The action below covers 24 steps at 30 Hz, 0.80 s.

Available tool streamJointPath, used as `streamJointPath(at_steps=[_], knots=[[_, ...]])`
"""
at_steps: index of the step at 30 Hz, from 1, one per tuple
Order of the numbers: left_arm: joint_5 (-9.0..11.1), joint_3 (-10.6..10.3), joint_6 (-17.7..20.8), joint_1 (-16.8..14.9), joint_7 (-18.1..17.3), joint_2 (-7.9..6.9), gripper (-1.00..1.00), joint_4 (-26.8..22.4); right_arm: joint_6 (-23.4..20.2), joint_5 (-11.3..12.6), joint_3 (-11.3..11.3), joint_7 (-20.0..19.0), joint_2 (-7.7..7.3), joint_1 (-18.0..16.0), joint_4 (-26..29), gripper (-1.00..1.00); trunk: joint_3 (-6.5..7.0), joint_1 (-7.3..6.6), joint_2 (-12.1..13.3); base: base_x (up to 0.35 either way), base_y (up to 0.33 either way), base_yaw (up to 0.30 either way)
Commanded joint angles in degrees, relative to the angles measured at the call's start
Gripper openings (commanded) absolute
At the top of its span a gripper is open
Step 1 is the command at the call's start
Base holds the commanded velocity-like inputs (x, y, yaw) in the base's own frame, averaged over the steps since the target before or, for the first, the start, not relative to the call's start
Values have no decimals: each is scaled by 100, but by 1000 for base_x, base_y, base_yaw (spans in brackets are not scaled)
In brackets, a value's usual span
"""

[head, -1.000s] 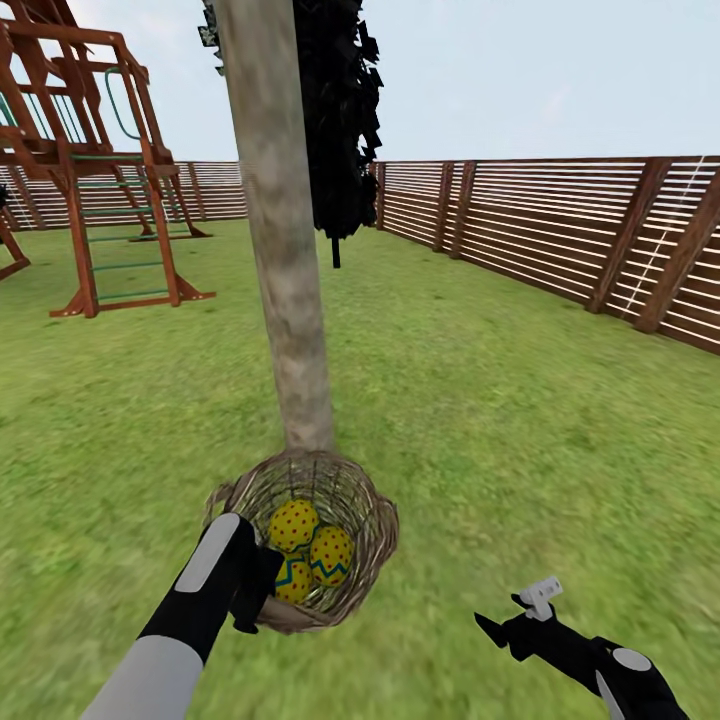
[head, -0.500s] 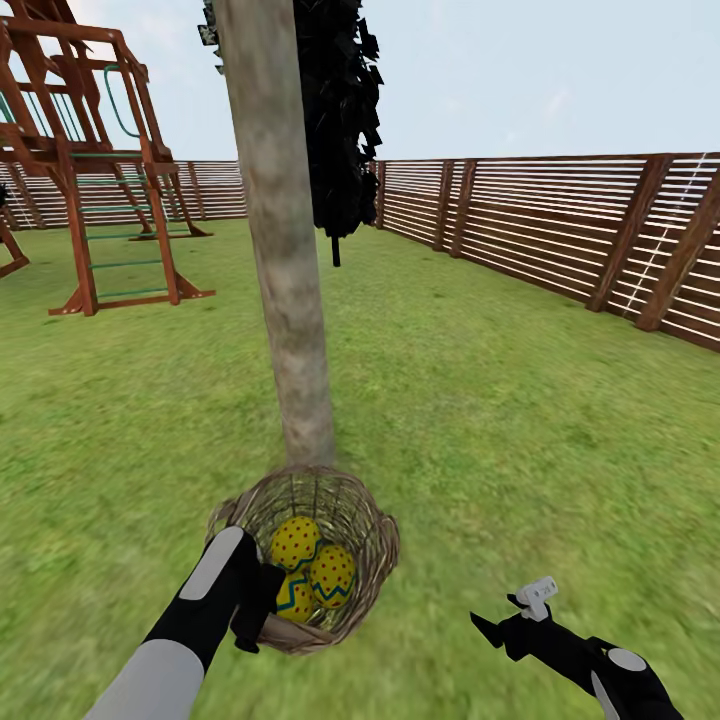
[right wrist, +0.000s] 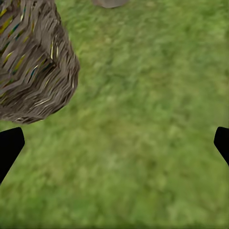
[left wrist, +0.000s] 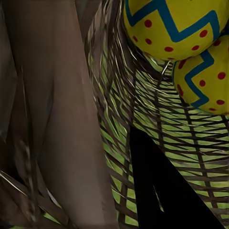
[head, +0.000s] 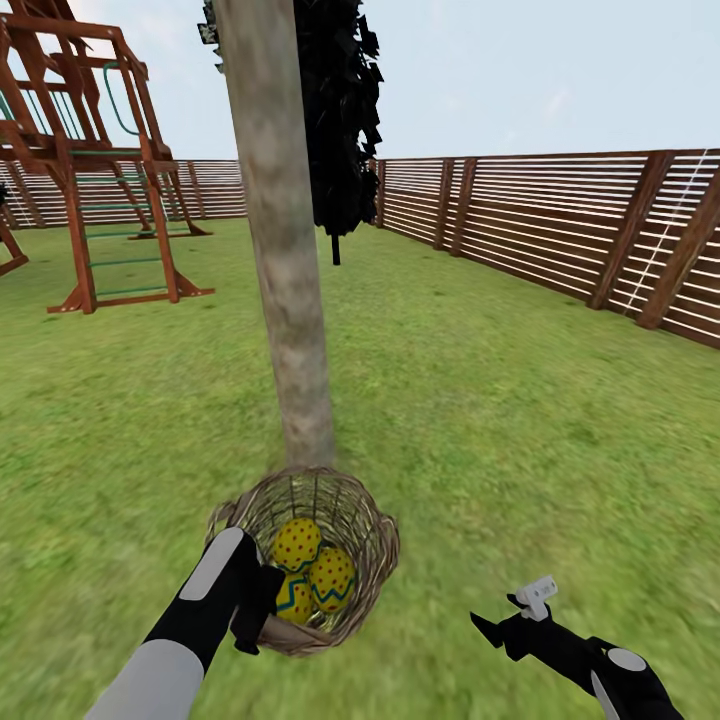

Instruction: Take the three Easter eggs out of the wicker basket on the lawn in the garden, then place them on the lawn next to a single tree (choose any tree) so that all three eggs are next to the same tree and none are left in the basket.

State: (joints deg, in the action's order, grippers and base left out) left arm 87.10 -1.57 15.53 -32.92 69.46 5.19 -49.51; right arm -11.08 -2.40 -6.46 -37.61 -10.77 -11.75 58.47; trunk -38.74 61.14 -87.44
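At the thick grey-brown tree trunk [head: 290, 300], on green lawn [head: 500, 400], my left gripper [head: 262, 600] clamps the round brown wicker basket [head: 372, 530], now lowered; three yellow dotted eggs [head: 312, 570] remain inside. Right gripper [head: 510, 618] gapes empty.

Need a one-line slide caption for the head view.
Left hand grips the wicker basket rim, three Easter eggs inside, in front of the tree above the lawn; right hand open.

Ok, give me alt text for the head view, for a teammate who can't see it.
A wicker basket holding three Easter eggs is held above the lawn in front of a bare tree trunk, with the left tool at its near rim. The right tool hangs open over grass beside it.
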Motion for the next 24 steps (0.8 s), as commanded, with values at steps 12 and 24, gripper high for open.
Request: streamJointPath(at_steps=[12,24], knots=[[13,-1,73,-4,94,2,-100,113,-34,2,-21,-61,7,-3,25,100,-221,264,-486,0,0,0],[18,-24,64,-4,358,76,-100,117,-535,55,-54,-91,232,-19,1536,100,-515,527,-967,0,0,0]])
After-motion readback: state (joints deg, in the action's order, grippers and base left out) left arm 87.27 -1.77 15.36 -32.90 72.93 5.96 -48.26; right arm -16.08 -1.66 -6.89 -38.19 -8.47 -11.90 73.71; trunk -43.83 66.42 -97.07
